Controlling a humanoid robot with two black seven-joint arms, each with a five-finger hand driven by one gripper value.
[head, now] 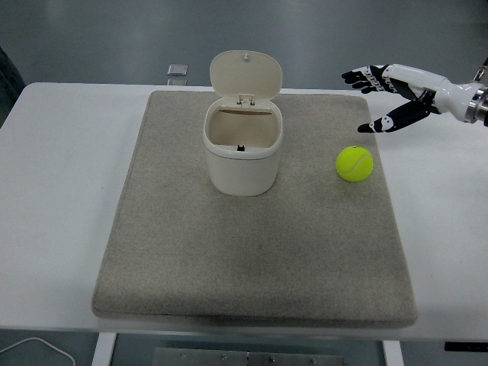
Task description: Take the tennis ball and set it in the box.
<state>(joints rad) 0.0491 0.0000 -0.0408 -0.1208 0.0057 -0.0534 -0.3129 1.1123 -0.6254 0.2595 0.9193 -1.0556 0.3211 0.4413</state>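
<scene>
Right now your right hand (396,90) hangs over the far right part of the mat (252,259), fingers (358,75) spread and stretched toward the left, thumb dropped below them, and nothing held between them. It sits above and a little to the right of the tennis ball (355,163), clear of it, with no contact.

You find the ball resting on the mat's right side, well apart from the box (242,152) and roughly level with the box's lower body. Being round, it has no long axis and points nowhere in particular; a pale seam curves faintly across its near face.

The box stands upright left of the ball, near the mat's far middle. Its lid (246,75) is flipped up and back on a hinge at the rear rim, so the mouth faces upward and toward you.

The mat lies on the white table (53,183). A small flat grey object (177,70) lies past the table's far edge.
</scene>
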